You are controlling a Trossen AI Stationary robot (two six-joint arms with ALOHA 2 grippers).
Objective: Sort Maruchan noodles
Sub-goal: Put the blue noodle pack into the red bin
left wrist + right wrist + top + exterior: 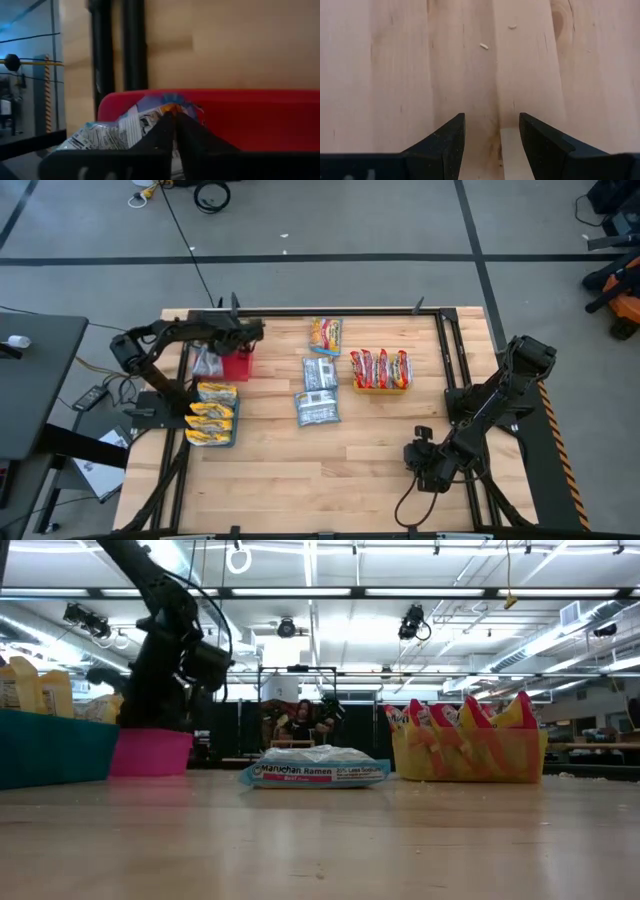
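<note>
Left end effector point(172, 131) is over the red bin point(260, 117), fingers pinched on a silver-blue noodle pack point(117, 132). Right end effector point(490, 137) sits w/ fingers apart over bare desk point(420, 65), near its front-right corner

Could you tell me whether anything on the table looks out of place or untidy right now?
Small pale crumbs lie scattered on the bare table under the open right pincer, apart from any noodle packet.
</note>
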